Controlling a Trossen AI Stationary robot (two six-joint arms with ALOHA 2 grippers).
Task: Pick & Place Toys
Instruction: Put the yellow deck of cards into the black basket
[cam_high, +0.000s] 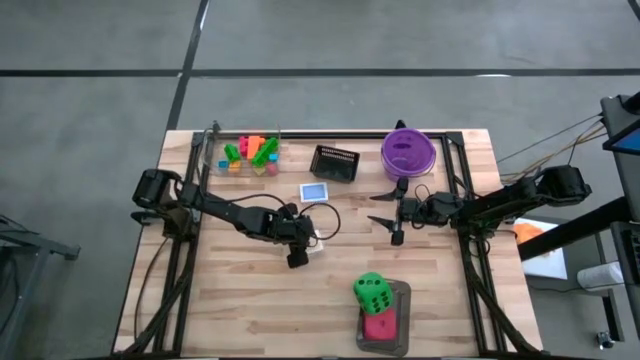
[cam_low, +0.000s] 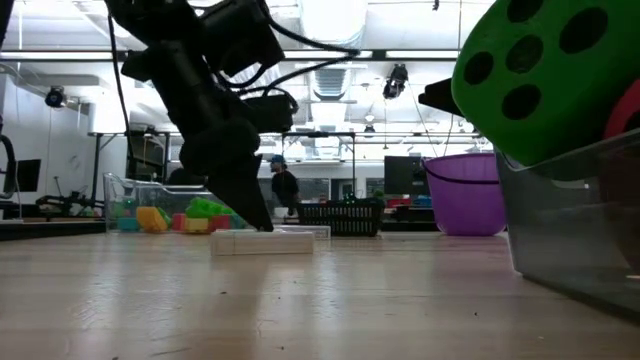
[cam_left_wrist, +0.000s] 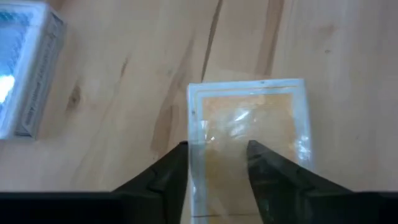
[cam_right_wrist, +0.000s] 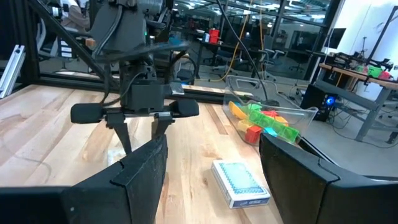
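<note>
A flat orange picture card in a clear case (cam_left_wrist: 261, 118) lies flat on the table near its middle, also seen as a pale slab (cam_low: 270, 241) in the low view. My left gripper (cam_left_wrist: 217, 155) slants down over the card's near end, its fingers apart with the card showing between them. A blue-backed card pack (cam_high: 313, 192) lies flat farther back. Bright bricks (cam_high: 250, 152) fill a clear box at the far left. A green die (cam_high: 372, 292) sits on a red die (cam_high: 378, 326) in a grey tray. My right gripper (cam_high: 385, 210) hovers open, level, at the right. My left gripper comes slanting down from above over the orange card's near end (cam_left_wrist: 217, 186). One fingertip (cam_left_wrist: 181, 152) stands at the card's long edge and the other over its face. The card lies flat on the table. I cannot tell whether the fingertips touch it.
A black mesh basket (cam_high: 335, 162) and a purple bowl (cam_high: 407, 152) stand along the far edge. The grey tray (cam_high: 400, 300) with the dice sits at the near right. Bare wood lies at the near left. A person (cam_low: 285, 188) stands in the room far behind.
</note>
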